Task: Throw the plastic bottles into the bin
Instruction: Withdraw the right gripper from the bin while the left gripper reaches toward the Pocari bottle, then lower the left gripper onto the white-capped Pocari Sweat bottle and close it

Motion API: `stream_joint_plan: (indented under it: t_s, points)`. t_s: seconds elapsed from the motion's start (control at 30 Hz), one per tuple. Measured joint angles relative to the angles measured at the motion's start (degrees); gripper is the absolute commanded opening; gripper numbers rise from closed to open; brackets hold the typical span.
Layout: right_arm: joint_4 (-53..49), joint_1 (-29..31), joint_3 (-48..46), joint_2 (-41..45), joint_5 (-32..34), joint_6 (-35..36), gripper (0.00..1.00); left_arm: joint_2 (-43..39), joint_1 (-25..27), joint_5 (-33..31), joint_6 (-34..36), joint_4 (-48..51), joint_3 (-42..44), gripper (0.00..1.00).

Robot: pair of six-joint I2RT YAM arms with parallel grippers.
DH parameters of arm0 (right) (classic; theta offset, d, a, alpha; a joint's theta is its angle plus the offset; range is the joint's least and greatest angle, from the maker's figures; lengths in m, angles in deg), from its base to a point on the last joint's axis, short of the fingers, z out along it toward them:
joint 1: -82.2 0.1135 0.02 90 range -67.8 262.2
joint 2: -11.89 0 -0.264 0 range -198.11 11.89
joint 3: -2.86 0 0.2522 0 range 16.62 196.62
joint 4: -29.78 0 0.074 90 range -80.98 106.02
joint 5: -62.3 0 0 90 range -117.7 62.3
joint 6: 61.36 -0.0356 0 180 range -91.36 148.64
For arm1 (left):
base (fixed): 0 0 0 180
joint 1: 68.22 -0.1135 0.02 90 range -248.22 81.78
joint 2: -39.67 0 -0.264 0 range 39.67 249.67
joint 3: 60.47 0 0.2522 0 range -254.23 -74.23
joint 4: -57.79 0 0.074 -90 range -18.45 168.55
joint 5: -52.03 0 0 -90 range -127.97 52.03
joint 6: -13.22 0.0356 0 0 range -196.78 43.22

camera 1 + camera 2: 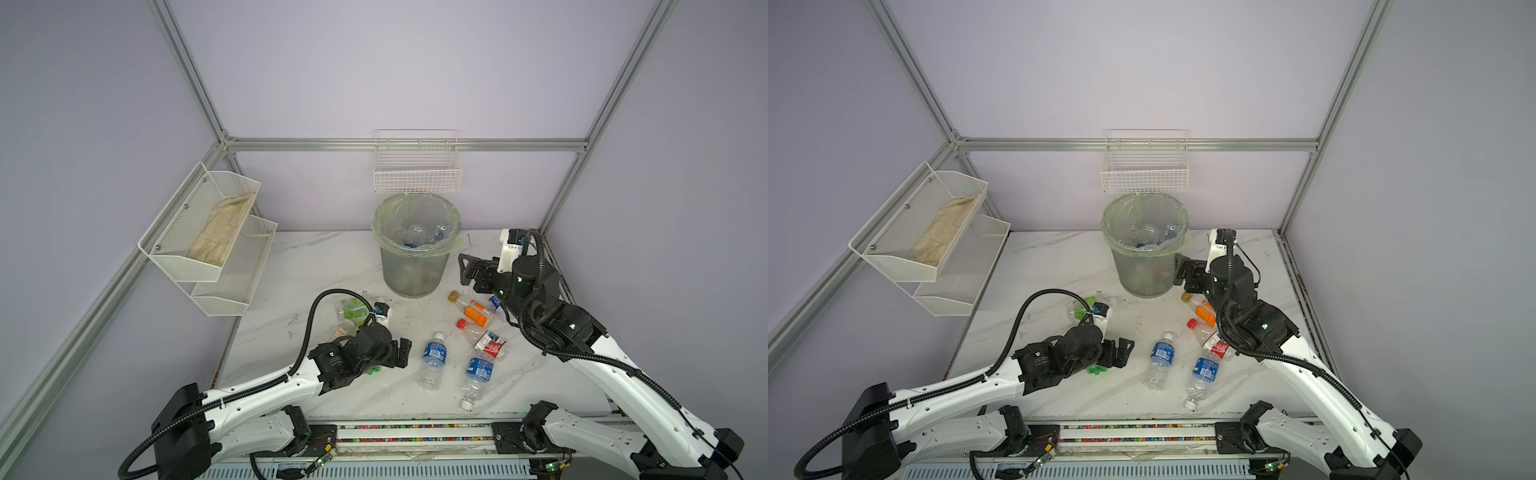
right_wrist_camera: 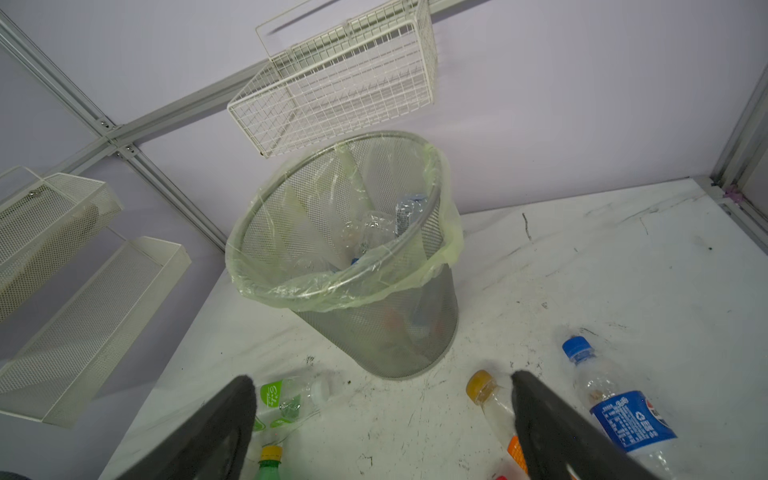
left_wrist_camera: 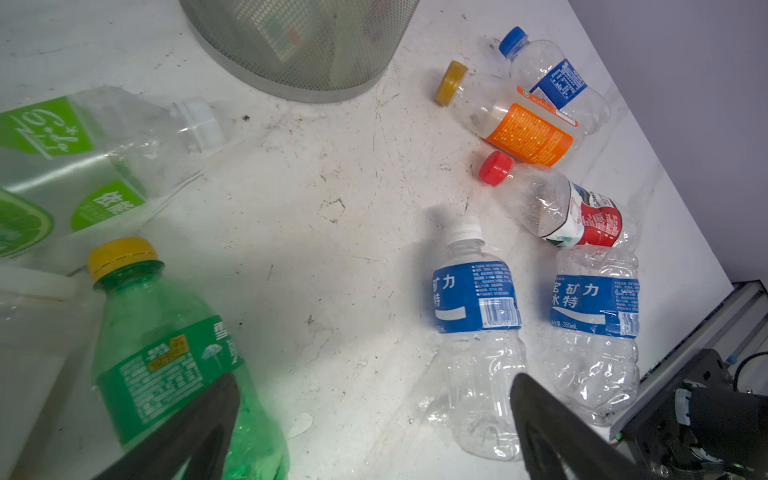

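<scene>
Bottles (image 1: 434, 353) of crinkled clear plastic; round mesh bin (image 1: 415, 270) — bag-lined; left gripper (image 3: 376, 386), right gripper (image 2: 383, 379) both spread, empty

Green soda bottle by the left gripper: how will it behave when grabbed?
The green soda bottle looks empty, so probably light. Lying on its side, round-bodied, it may roll if nudged. Its lower wall looks crumpled, so it will likely give when squeezed.

I see a white wire basket (image 1: 417, 174) at twelve o'clock. At ten, a two-tier mesh shelf (image 1: 216, 286) holds beige cloth (image 1: 220, 232) in its upper tier.
</scene>
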Motion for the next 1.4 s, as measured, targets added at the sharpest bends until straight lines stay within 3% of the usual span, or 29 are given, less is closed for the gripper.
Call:
stream_joint_plan:
  t_s: [0.37,0.77,1.23,1.3,1.4]
  points:
    - [-2.05,0.0,-3.5,2.56,0.33,-2.19,0.97,18.05,6.05,2.84,1.92,-0.5,-12.17,1.0]
    - [-3.23,0.0,-5.11,5.55,0.9,-2.69,0.97,33.4,7.76,3.3,2.25,7.21,-23.41,0.94]
    - [-4.28,0.0,-5.9,6.21,1.36,-2.78,0.97,40.76,8.59,3.08,0.96,12.87,-29.03,0.87]
    - [-4.33,0.0,-6.01,6.21,1.36,-2.78,0.97,40.83,8.61,2.99,0.96,13.42,-29.18,0.82]
    - [-4.39,0.0,-6.01,6.29,1.36,-2.78,0.97,40.83,8.61,2.78,0.96,14.08,-29.24,0.64]
